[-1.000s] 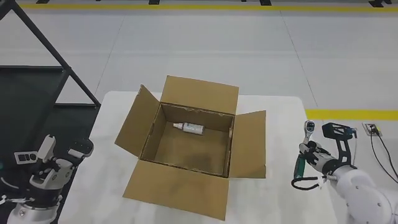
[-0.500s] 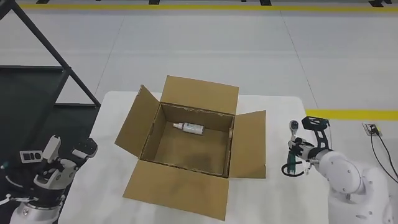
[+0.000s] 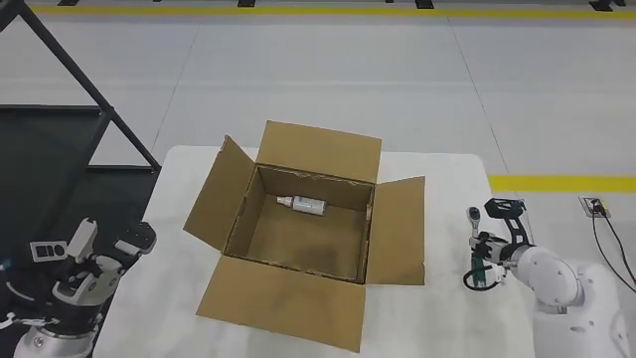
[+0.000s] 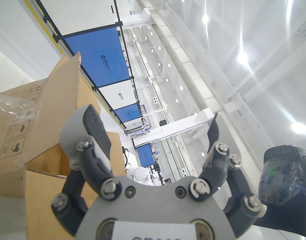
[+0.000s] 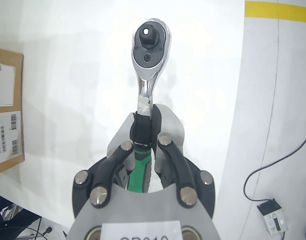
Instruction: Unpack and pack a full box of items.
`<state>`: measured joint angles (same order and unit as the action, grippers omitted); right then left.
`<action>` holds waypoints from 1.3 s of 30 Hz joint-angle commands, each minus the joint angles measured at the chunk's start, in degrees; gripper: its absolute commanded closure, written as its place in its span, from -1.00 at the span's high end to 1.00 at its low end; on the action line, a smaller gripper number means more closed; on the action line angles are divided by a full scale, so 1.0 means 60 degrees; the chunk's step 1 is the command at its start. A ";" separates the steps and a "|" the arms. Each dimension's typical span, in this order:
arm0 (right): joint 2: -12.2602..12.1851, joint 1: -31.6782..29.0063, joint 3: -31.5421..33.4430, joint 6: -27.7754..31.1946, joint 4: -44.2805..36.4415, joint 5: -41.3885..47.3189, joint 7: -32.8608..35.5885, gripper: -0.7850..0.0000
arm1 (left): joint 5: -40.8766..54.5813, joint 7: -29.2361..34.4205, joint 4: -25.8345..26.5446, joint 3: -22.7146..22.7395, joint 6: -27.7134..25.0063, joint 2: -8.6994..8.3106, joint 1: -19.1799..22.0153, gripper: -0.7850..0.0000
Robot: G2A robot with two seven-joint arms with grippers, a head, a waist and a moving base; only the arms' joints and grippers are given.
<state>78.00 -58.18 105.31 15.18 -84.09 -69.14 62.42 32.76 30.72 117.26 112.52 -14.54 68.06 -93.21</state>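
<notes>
Box (image 3: 283,303) in the top view: one, cardboard, all four flaps spread, in the middle of the white table (image 3: 442,313). One bottle (image 3: 301,203) lies on its side inside, lengthwise along the far wall. The left gripper (image 3: 111,237) hangs off the table's left edge. The right gripper (image 3: 481,249) is over the table's right edge, clenched on the one wrench (image 3: 475,221), whose head points away from the robot.

In the left wrist view the left gripper (image 4: 153,123) is spread wide with nothing between its pads; the box (image 4: 42,126) beside it bears printed handling symbols.

In the right wrist view the right gripper (image 5: 143,128) clamps the black-and-green handle. The wrench (image 5: 150,48) juts straight out, its chrome head above bare table (image 5: 67,26). A box flap (image 5: 7,101) carries barcode labels (image 5: 6,132).
</notes>
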 commanded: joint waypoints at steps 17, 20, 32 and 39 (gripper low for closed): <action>-0.0248 0.0584 -0.0807 -0.0829 0.1160 -0.0873 -0.0192 -0.47 | 0.0187 -0.0097 -0.0028 0.0059 -0.0038 0.0010 0.0003 1.00; -0.0285 0.0637 -0.0866 -0.0904 0.1246 -0.0846 -0.0194 -0.15 | 0.0200 -0.0089 -0.0033 0.0058 -0.0022 0.0010 0.0003 1.00; -0.0436 -0.0398 -0.0403 -0.0663 -0.1340 0.0532 -0.0679 1.00 | 0.0198 -0.0065 -0.0082 0.0056 0.0000 0.0004 0.0111 1.00; -0.0471 -0.1673 -0.0718 -0.0432 -0.5268 0.0973 -0.0960 1.00 | 0.0290 -0.0066 -0.0098 0.0134 -0.0089 0.0011 0.0038 1.00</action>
<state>75.21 -67.65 101.75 12.46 -112.21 -62.86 56.66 34.37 30.34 116.78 113.24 -14.89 68.11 -92.88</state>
